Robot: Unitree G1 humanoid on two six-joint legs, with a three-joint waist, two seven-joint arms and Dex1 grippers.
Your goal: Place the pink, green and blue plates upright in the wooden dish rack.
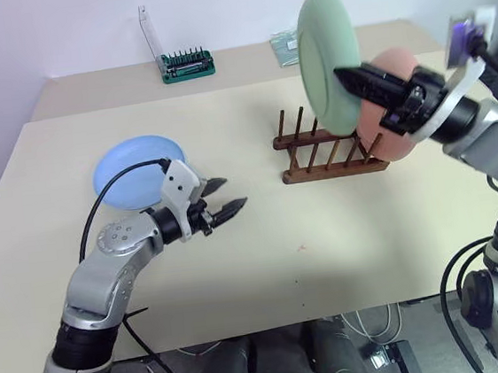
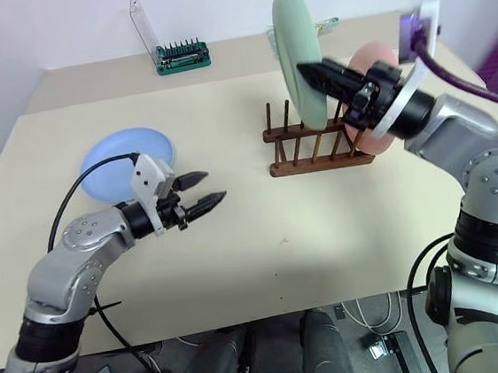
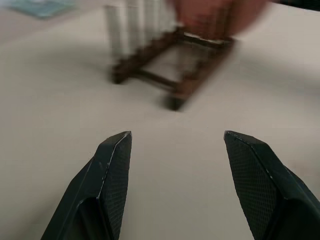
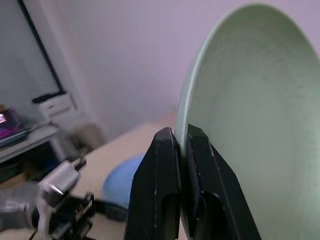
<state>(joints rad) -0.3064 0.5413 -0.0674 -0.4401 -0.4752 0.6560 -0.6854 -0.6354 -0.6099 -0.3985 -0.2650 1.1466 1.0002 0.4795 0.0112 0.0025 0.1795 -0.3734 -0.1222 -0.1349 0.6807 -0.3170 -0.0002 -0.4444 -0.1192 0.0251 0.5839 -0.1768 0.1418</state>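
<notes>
Right gripper pinches the round pale-green plate upright by its rim; judged best lowered edge-first between pegs of the dark wooden dish rack, at nine o'clock of the pink plate; left gripper spread, empty.

Bright, even light; motion blur across the wooden dish rack.

A: Plates? Rack?
B: Green plate upright in the air above the wooden dish rack. Pink plate upright at the rack's right end. Blue plate flat on the table, well left.
</notes>
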